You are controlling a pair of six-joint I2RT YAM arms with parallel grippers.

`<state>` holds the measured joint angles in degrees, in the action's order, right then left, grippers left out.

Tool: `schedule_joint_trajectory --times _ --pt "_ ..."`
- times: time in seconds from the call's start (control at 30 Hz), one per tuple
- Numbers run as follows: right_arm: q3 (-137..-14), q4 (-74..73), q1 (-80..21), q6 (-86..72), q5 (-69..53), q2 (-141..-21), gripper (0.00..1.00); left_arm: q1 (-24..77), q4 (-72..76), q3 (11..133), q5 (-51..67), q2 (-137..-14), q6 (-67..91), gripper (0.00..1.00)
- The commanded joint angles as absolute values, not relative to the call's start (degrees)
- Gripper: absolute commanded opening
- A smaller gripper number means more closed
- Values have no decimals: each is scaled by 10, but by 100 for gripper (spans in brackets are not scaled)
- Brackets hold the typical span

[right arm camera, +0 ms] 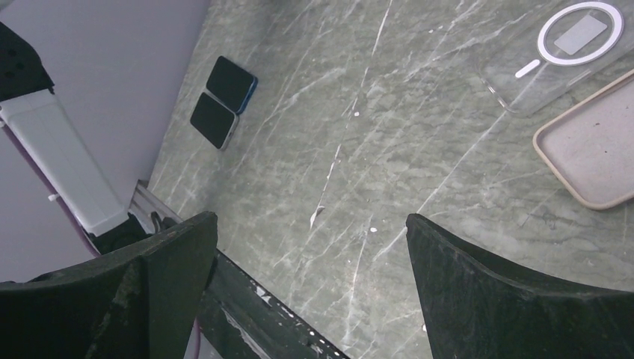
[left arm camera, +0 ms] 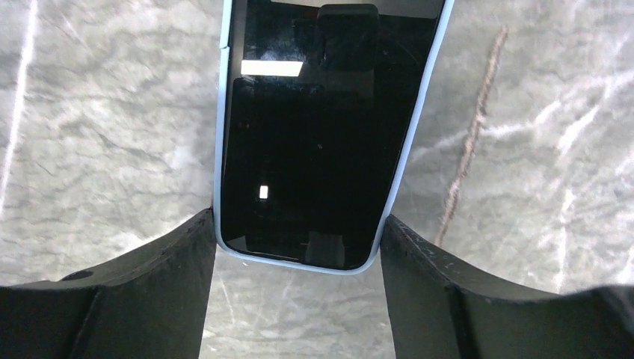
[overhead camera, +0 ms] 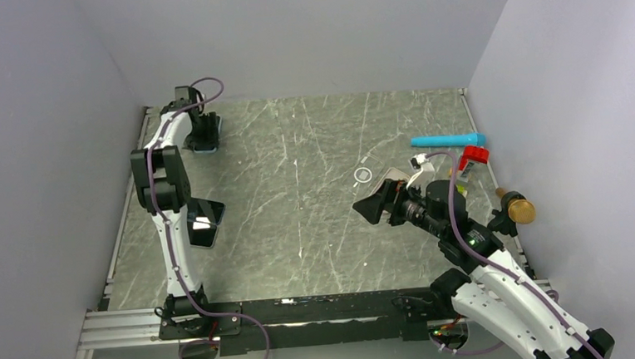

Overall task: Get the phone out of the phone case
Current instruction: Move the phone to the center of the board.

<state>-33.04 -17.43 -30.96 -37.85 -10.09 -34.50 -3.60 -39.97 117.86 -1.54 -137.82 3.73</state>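
A phone with a black screen in a light blue case lies flat on the marble table at the far left. My left gripper stands over its near end, a fingertip pressed against each long side of the case. In the top view the left gripper is near the back left corner. My right gripper hovers open and empty above the table's right half, far from the phone; its wrist view shows only bare table between the fingers.
Two more phones lie side by side by the left arm, and also show in the right wrist view. A clear case with a white ring and a beige case lie near the right gripper. A blue tube, a red-capped item and a brass object sit along the right wall.
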Motion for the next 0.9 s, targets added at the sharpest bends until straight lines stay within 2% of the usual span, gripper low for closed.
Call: schedule_joint_trajectory --times 0.0,0.07,0.1,0.17,0.3,0.37,0.47,0.5,0.63,0.67,0.77,0.87 --pt "-320 -129 -312 -391 -103 -338 100 -4 -433 1090 28 -1322 49 54" --pt "-316 -116 -313 -398 -111 -340 100 31 -433 1021 -20 -1274 67 57" --pt "-312 -107 -313 -402 -116 -341 100 41 -426 980 -40 -1249 67 50" --pt "-303 -97 -313 -412 -123 -337 100 53 -400 904 -57 -1186 78 44" --pt "-293 -90 -314 -420 -128 -327 100 78 -394 809 21 -1106 129 40" --pt "-299 -97 -316 -417 -130 -324 100 109 -391 762 58 -1080 161 35" --pt "-306 -112 -319 -413 -122 -313 100 165 -400 718 54 -1052 205 35" --pt "-306 -115 -319 -413 -119 -307 100 187 -400 708 51 -1044 215 41" --pt "-302 -128 -321 -415 -111 -286 100 229 -386 679 26 -1020 243 81" --pt "-302 -132 -321 -416 -107 -283 100 229 -381 682 23 -1027 246 88" --pt "-301 -139 -322 -414 -105 -274 100 232 -411 745 18 -1081 231 98" --pt "-306 -152 -323 -414 -101 -267 100 232 -434 791 2 -1125 223 99"
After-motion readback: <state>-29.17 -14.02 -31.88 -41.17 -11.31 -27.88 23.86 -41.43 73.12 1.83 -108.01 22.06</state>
